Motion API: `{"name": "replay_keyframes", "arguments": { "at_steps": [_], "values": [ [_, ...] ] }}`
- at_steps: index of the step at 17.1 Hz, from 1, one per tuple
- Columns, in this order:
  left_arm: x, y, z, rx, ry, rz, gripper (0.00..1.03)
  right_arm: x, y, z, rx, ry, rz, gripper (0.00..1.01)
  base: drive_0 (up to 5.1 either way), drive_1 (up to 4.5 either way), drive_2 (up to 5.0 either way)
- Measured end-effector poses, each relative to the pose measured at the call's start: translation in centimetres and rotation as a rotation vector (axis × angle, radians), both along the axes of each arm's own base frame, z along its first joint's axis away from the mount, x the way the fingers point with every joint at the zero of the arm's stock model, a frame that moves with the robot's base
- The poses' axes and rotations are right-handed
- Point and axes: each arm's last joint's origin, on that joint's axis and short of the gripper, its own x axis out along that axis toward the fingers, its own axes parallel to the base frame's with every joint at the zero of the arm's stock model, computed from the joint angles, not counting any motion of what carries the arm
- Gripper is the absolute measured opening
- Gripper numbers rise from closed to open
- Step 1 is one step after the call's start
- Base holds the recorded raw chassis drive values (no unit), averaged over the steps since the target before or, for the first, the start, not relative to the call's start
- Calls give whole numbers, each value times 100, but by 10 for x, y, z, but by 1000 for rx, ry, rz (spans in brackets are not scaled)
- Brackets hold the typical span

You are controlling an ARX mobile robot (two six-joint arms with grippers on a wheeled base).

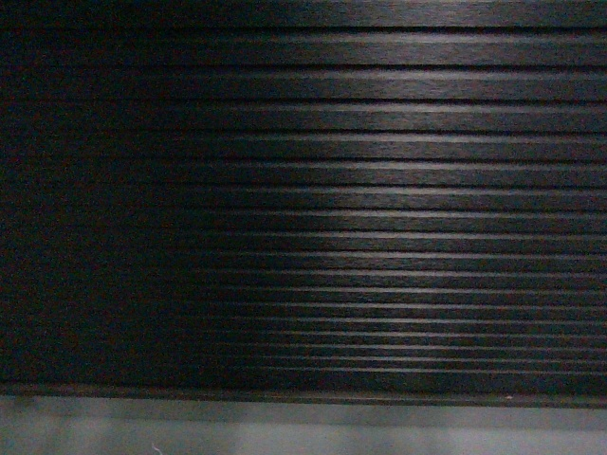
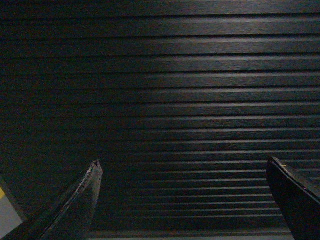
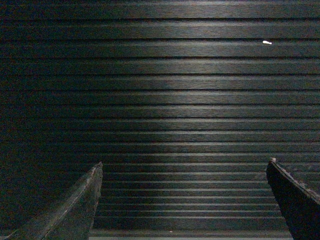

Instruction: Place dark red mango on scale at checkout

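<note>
Ribbed black checkout (image 1: pixel 379 190) front fills view above grey plinth (image 1: pixel 285 427).

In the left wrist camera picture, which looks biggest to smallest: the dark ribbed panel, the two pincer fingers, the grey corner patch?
1. Dark horizontally ribbed counter front panel.
2. The two black pincer fingers: alike, nearness inflates them.
3. Grey floor patch.

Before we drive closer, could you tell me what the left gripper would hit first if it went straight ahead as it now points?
The left gripper, open and empty, points at the ribbed front panel of the checkout; nothing shows between them, though the gap is hard to judge.
</note>
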Motion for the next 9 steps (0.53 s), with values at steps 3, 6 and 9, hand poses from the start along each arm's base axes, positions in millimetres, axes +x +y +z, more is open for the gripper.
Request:
{"name": "replay_keyframes", "arguments": {
  "at_steps": [3,6,9],
  "values": [
    [0,0,0,0,0,0,98,0,0,0,0,0,0,98,0,0,0],
    [0,0,0,0,-1,0,98,0,0,0,0,0,0,98,0,0,0],
    [0,0,0,0,0,0,98,0,0,0,0,0,0,98,0,0,0]
  ]
}}
